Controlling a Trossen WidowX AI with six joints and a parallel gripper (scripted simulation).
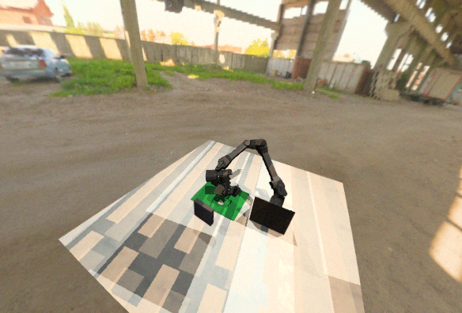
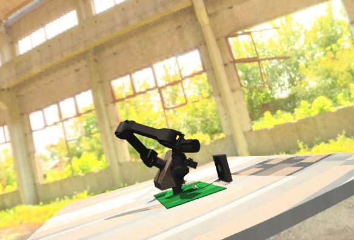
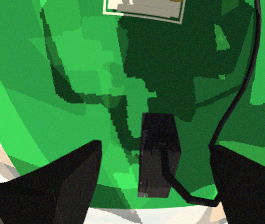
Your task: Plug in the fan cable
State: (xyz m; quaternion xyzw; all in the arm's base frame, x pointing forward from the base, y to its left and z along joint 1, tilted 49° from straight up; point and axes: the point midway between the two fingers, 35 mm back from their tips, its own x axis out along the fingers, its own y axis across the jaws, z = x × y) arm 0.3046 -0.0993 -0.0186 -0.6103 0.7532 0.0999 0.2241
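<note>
Derelict industrial hall, concrete columns [image 1: 134, 47] [image 2: 220, 73], broken windows [image 2: 159, 80]
</note>
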